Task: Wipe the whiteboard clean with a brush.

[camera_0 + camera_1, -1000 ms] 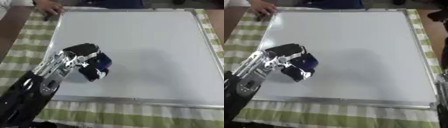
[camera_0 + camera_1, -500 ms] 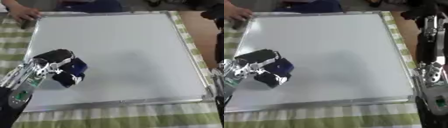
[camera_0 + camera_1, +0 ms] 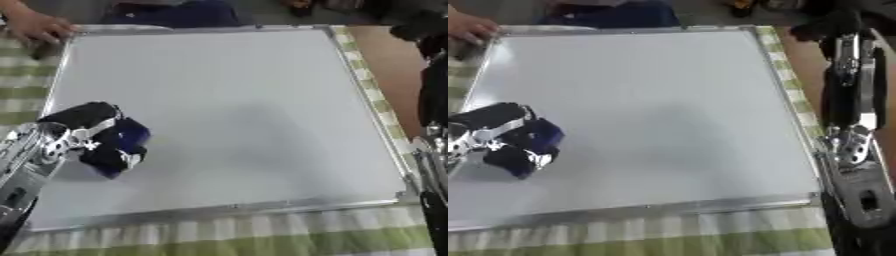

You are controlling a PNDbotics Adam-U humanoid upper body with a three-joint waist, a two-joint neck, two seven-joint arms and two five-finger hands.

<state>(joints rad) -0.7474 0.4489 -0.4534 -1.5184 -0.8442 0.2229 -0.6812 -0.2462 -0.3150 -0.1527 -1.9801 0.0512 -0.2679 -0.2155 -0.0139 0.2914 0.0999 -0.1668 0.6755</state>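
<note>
The whiteboard [image 3: 245, 85] lies flat on the table, and its white face shows no marks. My left hand [image 3: 77, 122] is over the board's lower left part, fingers curled round a dark blue brush [image 3: 122, 142] that rests against the surface. My right arm [image 3: 855, 145] stands along the board's right edge. The right hand [image 3: 826, 26] is a dark shape near the board's far right corner, off the board.
A green and white checked cloth [image 3: 262, 235] covers the table around the board. A person's hand [image 3: 35, 26] rests on the board's far left corner. Bare brown surface [image 3: 398, 75] lies to the right of the cloth.
The whole picture has shifted left as the head turned, bringing my right arm into view. My left hand keeps the brush at the board's lower left, slightly nearer the left edge.
</note>
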